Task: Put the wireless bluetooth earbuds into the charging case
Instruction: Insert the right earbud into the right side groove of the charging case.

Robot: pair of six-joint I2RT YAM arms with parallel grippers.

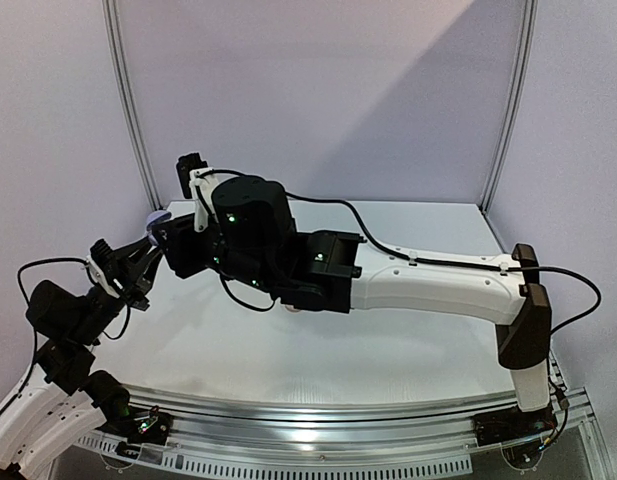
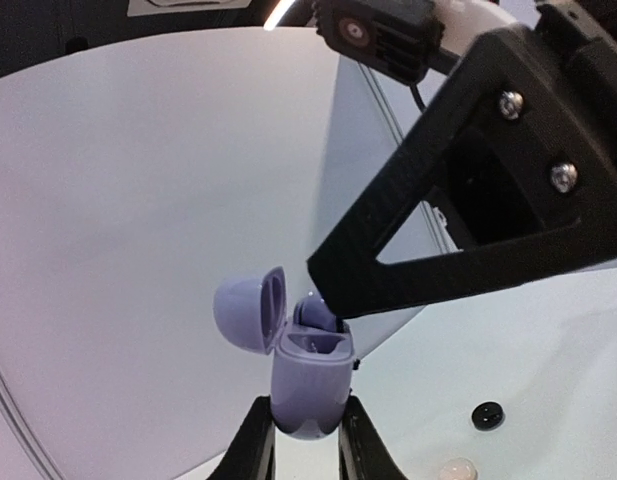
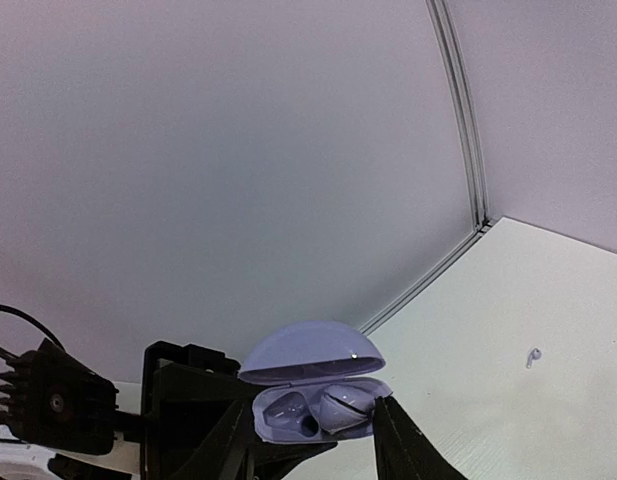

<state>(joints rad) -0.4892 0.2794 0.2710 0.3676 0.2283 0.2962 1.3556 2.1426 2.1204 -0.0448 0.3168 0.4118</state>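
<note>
The left arm (image 1: 63,330) reaches forward from its base, wrist bent. The left gripper (image 2: 306,435) has its fingers pinched tight on the bottom of the lavender charging case (image 2: 308,375). The right arm (image 1: 448,285) folds at the elbow and stretches across. The right gripper (image 3: 310,420) meets the left, jaws parted on either side of the case.

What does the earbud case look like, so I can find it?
Find the left arm at the white table's left edge. Its jaws pinch a small lavender case, lid flipped open. The round black thing and round pale thing lying on the table are not the case.
</note>
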